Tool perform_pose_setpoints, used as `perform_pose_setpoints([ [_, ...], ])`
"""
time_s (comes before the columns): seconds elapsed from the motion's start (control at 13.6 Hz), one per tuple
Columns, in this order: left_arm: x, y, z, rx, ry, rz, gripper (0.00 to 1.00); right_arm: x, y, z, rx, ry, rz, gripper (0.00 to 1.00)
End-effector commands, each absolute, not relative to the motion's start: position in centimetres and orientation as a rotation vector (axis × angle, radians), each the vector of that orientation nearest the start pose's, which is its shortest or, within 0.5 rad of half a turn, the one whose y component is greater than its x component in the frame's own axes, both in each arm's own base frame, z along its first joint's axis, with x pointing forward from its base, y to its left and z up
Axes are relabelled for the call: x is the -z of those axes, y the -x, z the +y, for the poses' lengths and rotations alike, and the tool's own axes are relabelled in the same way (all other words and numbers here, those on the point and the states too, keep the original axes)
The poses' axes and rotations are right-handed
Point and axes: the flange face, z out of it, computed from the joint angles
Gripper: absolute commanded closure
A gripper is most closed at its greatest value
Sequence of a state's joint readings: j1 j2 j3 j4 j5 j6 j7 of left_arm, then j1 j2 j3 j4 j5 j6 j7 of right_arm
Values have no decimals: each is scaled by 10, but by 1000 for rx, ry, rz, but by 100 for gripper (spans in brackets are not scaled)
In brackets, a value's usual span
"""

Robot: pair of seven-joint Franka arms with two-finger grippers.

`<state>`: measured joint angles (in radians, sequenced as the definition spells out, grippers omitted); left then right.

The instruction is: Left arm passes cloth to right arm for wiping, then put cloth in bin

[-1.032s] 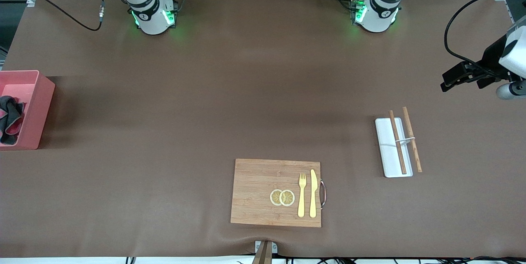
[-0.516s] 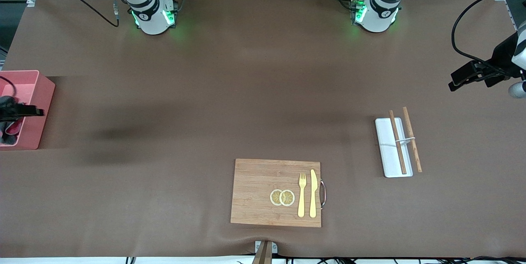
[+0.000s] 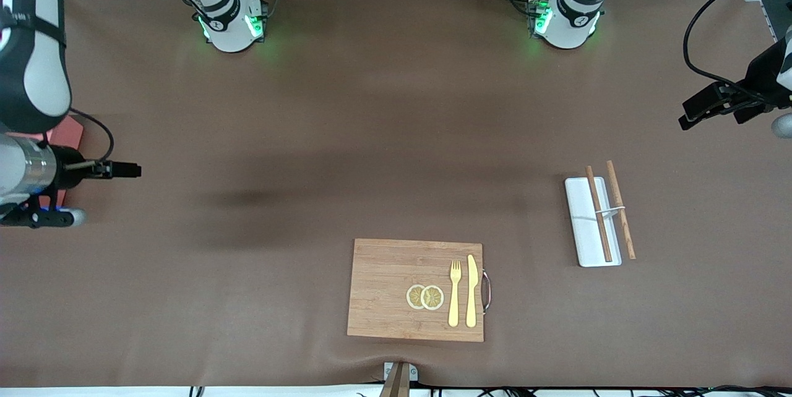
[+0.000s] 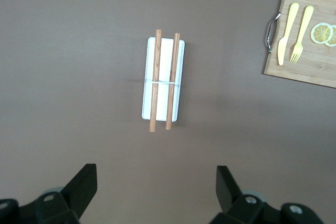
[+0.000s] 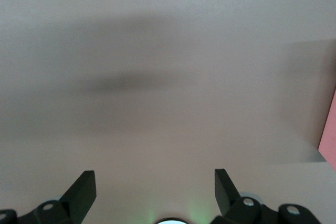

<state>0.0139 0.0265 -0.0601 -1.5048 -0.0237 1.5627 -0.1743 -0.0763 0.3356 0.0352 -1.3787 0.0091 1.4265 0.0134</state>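
- Since a second ago our right arm is swinging back into the front view at its own end of the table, and it is now covering most of the bin [image 3: 65, 132], of which only a pink corner is showing; the left arm is drawing a little farther toward its own table edge.
- We are holding the right tool [image 5: 154, 184] over bare table just beside the bin, fingers wide apart and gripping nothing.
- We are keeping the left tool [image 4: 156, 182] up over the table near the white tray [image 4: 179, 72] with its two wooden sticks [image 4: 155, 80], spread wide and empty too.
- We cannot see the cloth now; it is probably lying in the bin under the right arm.
- We are judging the task at its close, with only retreating to rest left for both arms.
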Motion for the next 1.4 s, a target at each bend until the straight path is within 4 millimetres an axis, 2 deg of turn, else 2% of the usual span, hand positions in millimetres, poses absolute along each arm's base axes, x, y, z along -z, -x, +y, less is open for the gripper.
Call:
perform_pose_setpoints([
  [0.0,-646,-554,-26,50,3161,-183,0,-539,-572,-42,-317,3083,163,0],
  [0.15,-645,-554,-29,57,3162,-176,0,-554,-540,-47,-227,3091,191,0],
  [0.29,-646,-556,-29,81,3163,-182,0,-566,-529,-45,-191,3087,194,0],
  [0.37,-645,-557,-28,83,3162,-184,0,-571,-530,-43,-167,3066,195,0],
  [0.52,-646,-558,-27,91,3165,-179,0,-602,-541,-32,-47,3043,177,0],
  [0.59,-647,-559,-29,93,3167,-175,0,-621,-545,-23,12,3051,204,0],
  [0.66,-647,-561,-32,95,3166,-165,0,-631,-550,-6,44,3053,215,0],
  [0.74,-646,-561,-33,95,3168,-162,0,-641,-553,1,75,3056,221,0],
  [0.88,-655,-563,-35,126,3169,-155,0,-641,-557,0,81,3060,221,0],
  [1.18,-654,-566,-29,127,3148,-172,0,-630,-566,6,55,3067,204,0],
  [1.33,-653,-565,-25,108,3146,-164,0,-639,-567,8,78,3064,202,0],
])
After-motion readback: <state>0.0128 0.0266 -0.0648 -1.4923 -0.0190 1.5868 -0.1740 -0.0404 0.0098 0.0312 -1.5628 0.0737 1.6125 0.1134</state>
